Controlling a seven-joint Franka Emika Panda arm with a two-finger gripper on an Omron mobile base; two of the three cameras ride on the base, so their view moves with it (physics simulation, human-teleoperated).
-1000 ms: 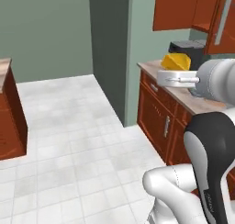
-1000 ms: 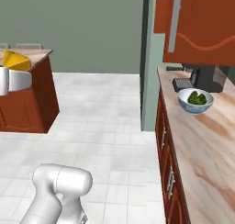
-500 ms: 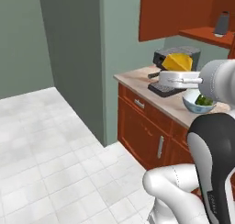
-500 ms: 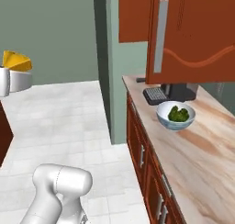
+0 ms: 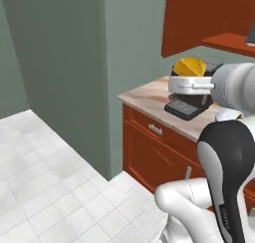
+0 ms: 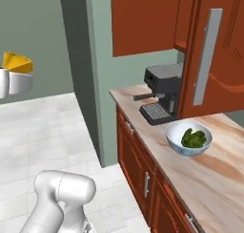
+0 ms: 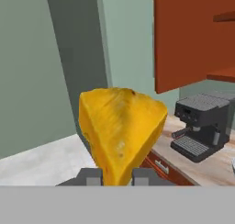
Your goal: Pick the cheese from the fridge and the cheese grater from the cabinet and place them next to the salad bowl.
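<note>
Cheese (image 5: 189,66) in end effector (image 5: 188,83) above floor

You cannot see the yellow-orange cheese wedge's (image 7: 120,131) lower tip, hidden between the dark finger tips (image 7: 90,176); the dark grey coffee machine (image 5: 251,34) is cropped at the right edge.

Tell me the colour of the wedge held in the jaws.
Yellow-orange: the cheese, clearest in the hand view.

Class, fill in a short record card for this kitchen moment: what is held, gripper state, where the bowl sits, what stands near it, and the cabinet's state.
Held item: cheese, yellow-orange wedge
Gripper: shut on the cheese, carried in the air
Salad bowl: on the counter, green leaves inside
Near the bowl: coffee machine, just behind it
Cabinet: door stands open
</note>
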